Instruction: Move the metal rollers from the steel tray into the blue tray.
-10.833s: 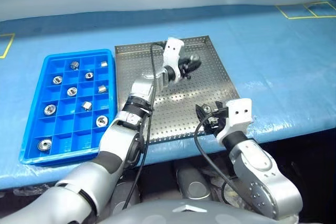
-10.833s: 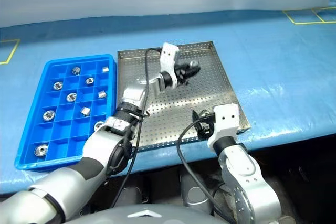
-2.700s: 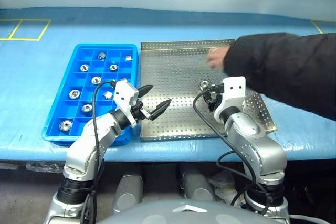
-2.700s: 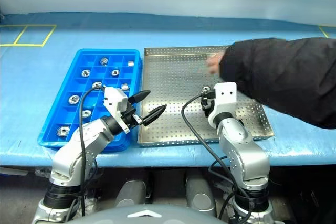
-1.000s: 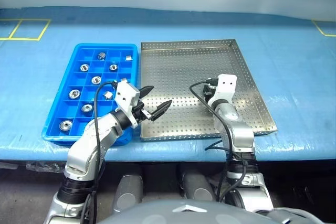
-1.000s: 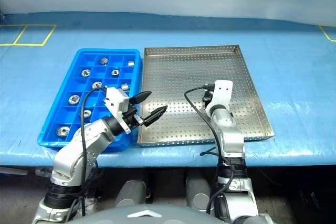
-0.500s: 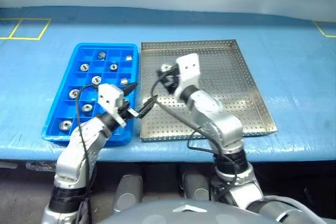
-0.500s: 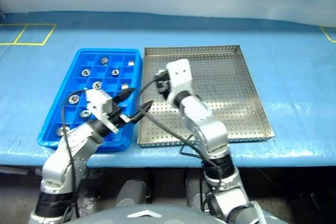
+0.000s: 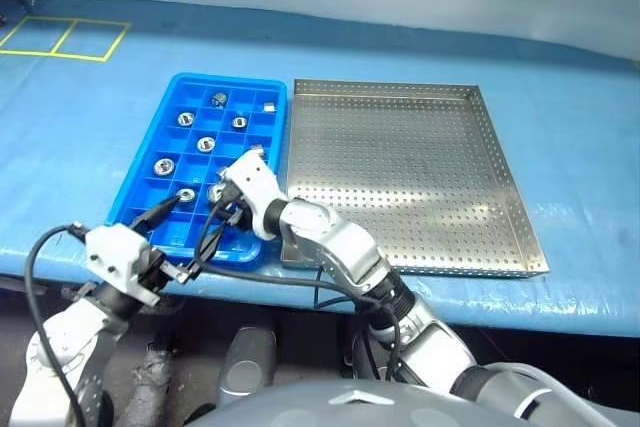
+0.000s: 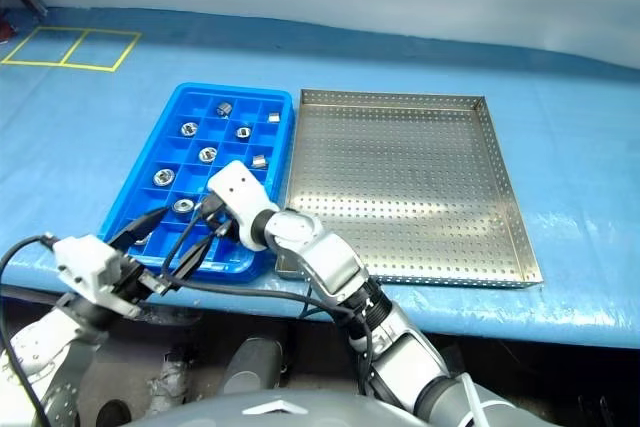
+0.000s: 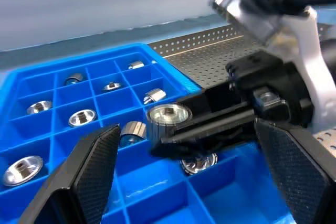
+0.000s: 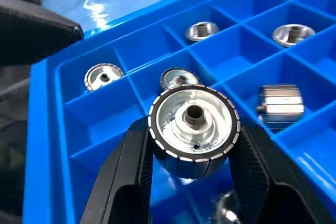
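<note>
One metal roller (image 12: pixel 193 128) sits clamped in the right gripper (image 12: pixel 191 156) above the blue tray (image 9: pixel 140 182); left gripper (image 11: pixel 184 171) spread wide.

The right gripper (image 9: pixel 222 209) hides part of the blue tray (image 9: pixel 160 137) near its front edge; what lies beneath cannot be told

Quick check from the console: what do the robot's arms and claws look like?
Both arms have silver-grey shells with black joints. Each wrist carries a white block with black cables looping off it. The left claw and right claw each have two black, finely textured, tapering fingers.
</note>
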Tool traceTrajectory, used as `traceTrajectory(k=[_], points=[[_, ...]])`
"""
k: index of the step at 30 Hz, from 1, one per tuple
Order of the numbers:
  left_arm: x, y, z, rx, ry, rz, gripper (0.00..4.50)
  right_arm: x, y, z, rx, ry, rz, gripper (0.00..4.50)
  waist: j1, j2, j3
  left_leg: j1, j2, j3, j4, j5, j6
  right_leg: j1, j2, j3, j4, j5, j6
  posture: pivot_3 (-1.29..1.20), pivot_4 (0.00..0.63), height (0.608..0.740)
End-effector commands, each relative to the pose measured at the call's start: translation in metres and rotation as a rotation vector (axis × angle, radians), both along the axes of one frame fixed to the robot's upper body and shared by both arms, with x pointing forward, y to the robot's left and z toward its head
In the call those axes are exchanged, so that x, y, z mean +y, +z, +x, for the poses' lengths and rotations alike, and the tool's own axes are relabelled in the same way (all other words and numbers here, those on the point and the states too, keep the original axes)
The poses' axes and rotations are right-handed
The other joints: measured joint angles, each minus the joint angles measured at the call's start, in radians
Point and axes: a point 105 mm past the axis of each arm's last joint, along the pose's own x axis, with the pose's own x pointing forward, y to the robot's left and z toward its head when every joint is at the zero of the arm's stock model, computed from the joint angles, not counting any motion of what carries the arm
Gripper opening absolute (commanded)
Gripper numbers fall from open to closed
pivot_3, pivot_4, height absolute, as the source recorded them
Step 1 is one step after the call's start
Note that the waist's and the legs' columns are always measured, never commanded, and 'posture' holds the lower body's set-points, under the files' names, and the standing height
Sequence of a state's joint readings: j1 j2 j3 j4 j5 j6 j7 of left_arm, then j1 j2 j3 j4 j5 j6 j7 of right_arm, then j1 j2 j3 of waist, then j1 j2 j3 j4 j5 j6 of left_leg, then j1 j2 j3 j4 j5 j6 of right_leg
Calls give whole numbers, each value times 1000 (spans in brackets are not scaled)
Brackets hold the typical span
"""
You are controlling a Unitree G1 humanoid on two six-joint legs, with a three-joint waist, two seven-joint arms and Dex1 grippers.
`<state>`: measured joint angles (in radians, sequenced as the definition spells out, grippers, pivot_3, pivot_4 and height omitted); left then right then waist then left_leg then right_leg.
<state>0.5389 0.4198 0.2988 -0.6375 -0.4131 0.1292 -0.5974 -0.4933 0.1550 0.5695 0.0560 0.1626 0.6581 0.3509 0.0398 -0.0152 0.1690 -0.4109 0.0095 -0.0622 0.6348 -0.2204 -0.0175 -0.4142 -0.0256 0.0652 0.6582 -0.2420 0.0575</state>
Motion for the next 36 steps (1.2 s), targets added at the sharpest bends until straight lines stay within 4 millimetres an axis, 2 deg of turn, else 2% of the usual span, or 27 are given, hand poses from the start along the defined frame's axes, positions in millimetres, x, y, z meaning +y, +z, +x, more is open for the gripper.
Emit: traceTrajectory(k=[1, 5, 14, 16, 17, 20, 22, 27, 29, 33, 36], points=[[-6, 13, -11, -55, -12, -19, 4500, 18, 4, -22, 10, 109, 35, 1703, 7, -1, 0, 0, 0, 0, 0, 0, 0, 0, 0, 0, 0, 0, 0, 317, 150, 740], [-7, -2, -23, 29, -30, -5, 4500, 19, -6, -30, 18, 135, 6, 1703, 12, -3, -2, 1, 0, 0, -3, 0, 0, 0, 0, 0, 0, -1, -1, 324, 150, 740], [-9, 2, -18, -2, -19, -33, 4500, 15, -10, -24, 20, 98, -3, 1703, 24, -4, -3, 2, 1, 0, -5, 0, -1, -1, 0, -1, 0, -2, -2, 323, 150, 740], [-12, 4, -15, -15, -36, -43, 4500, 13, -9, -21, 18, 84, -6, 2430, 27, -4, -3, 2, 1, 0, -5, 0, -1, -1, 1, -1, 0, -2, -2, 311, 150, 740], [-13, 6, -14, -19, -43, -47, 4500, 12, -9, -20, 15, 78, -8, 2645, 29, -4, -3, 2, 1, 0, -5, 0, -1, -1, 1, -1, 0, -2, -2, 302, 150, 740], [-17, 12, -9, -40, -76, -60, 4500, 2, 1, -14, -6, 42, 19, 3585, 32, -4, -3, 2, 1, 0, -5, 0, -2, -1, 1, -1, 0, -2, -2, 281, 150, 740], [-21, 15, -5, -50, -101, -65, 4500, -5, 11, -11, -19, 18, 52, 3585, 35, -5, -3, 1, 0, 0, -5, 1, -2, -1, 0, -2, 0, -2, -2, 266, 150, 740], [-34, 29, 11, -105, -167, -92, 4500, -47, 51, 5, -67, -142, 220, 3585, 32, -7, -4, 1, 0, -1, -5, 1, -3, 0, 0, -2, 0, -2, -2, 214, 150, 740], [-43, 36, 20, -139, -190, -112, 4500, -81, 59, 18, -97, -284, 264, 3585, 30, -7, -5, 1, 1, -1, -5, 1, -3, 0, 1, -2, 0, -2, -2, 188, 150, 740], [-52, 48, 44, -215, -165, -149, 4500, -146, 58, 26, -141, -512, 285, 3585, 22, -7, -5, 1, 0, -1, -5, 1, -3, 0, 1, -2, 0, -1, -1, 118, 150, 740], [-63, 52, 57, -228, -186, -192, 4500, -189, 47, 23, -207, -643, 201, 3585, 0, -6, -5, 1, -1, -1, -5, 2, -3, 1, 1, -1, -1, -1, 0, 69, 150, 740]])
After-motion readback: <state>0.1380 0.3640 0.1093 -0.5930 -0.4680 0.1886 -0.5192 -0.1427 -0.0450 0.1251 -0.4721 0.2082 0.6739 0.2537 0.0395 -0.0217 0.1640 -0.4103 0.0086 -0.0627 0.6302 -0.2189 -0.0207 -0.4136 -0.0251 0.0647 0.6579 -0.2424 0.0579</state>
